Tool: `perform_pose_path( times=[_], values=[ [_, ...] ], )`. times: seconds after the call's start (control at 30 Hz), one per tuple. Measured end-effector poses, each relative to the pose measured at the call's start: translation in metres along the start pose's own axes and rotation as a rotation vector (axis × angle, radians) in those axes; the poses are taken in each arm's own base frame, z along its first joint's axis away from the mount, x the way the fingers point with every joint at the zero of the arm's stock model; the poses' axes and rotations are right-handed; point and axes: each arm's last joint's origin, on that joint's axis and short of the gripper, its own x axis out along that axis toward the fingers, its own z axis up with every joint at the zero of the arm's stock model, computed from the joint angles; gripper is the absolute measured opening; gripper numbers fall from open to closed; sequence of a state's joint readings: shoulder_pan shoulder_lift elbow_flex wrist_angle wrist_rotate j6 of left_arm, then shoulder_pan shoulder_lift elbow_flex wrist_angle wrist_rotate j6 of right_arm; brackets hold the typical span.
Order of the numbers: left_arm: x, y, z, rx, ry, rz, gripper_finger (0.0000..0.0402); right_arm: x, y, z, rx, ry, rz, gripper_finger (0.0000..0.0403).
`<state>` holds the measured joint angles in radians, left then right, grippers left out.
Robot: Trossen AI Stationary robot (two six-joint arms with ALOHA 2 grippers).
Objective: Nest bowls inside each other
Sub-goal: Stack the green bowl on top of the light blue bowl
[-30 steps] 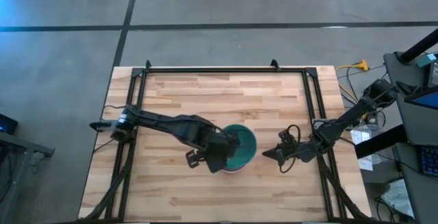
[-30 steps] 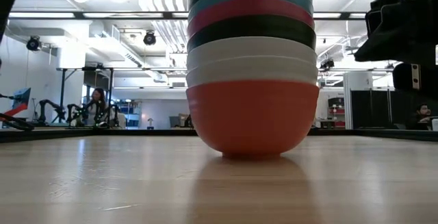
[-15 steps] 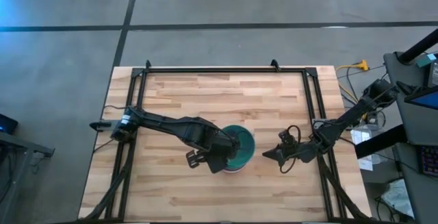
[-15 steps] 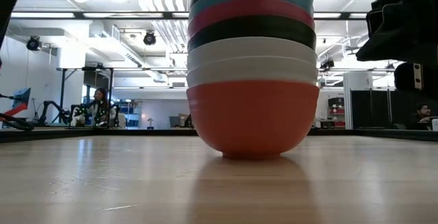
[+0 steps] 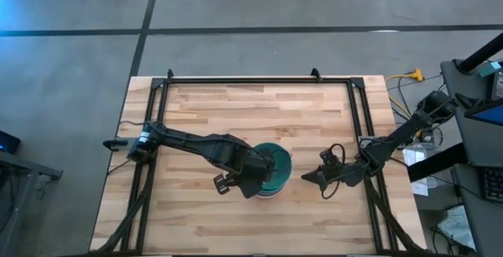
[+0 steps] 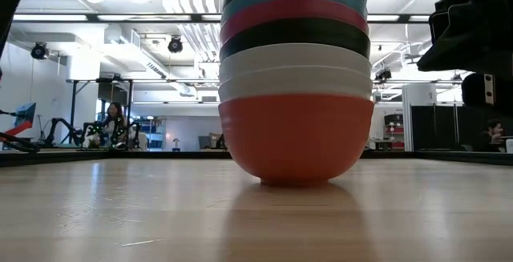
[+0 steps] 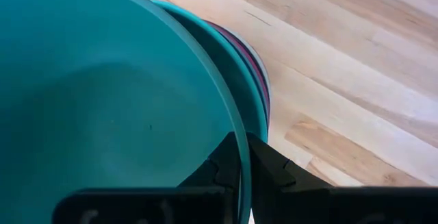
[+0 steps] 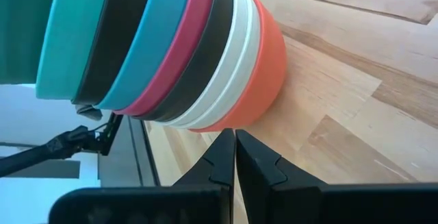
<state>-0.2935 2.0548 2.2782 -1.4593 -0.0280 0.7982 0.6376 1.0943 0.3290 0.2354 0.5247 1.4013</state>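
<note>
A stack of bowls (image 5: 275, 180) stands mid-table on its red-pink bottom bowl (image 6: 295, 138). Above that come two white bowls, then black, magenta, blue, black and turquoise (image 8: 65, 39). The dark teal bowl (image 7: 102, 107) is on top, offset from the turquoise one (image 7: 250, 90), with my left gripper (image 7: 241, 161) shut on its rim. Whether it rests in the stack I cannot tell. My right gripper (image 5: 305, 177) is shut and holds nothing. It stands low, just right of the stack, pointing at the bottom bowl (image 8: 263, 59). My left gripper has the dark teal bowl by its rim (image 7: 237, 131), on the side toward the table's near-left. One finger is inside the bowl and one outside. The fingers come steeply from above, and the bowl opens upward over the stack.
A black metal frame (image 5: 236, 80) runs around the wooden table top. Bare wood lies all around the stack. Cables and equipment (image 5: 471, 108) sit past the right edge. Beyond the far edge the low view shows a room with people (image 6: 112, 122).
My left gripper has turned slightly at the wrist. The dark teal bowl in its hold has drawn in a little over the stack. The stack itself has stayed where it was.
</note>
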Motion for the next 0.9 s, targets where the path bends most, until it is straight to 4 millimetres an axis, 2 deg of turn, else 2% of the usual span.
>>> perform_pose_path(
  times=[0.53,0.9],
  values=[
    [0.0001,-0.0013,0.0011,-0.002,-0.039,-0.040,0.0004,0.0000,0.0000,0.0000,-0.002,0.000,0.000,0.0009],
    [-0.0077,-0.0026,-0.0004,-0.006,-0.049,-0.024,0.0090,0.0000,0.0000,0.0000,0.001,0.000,0.000,0.0009]
  ],
)
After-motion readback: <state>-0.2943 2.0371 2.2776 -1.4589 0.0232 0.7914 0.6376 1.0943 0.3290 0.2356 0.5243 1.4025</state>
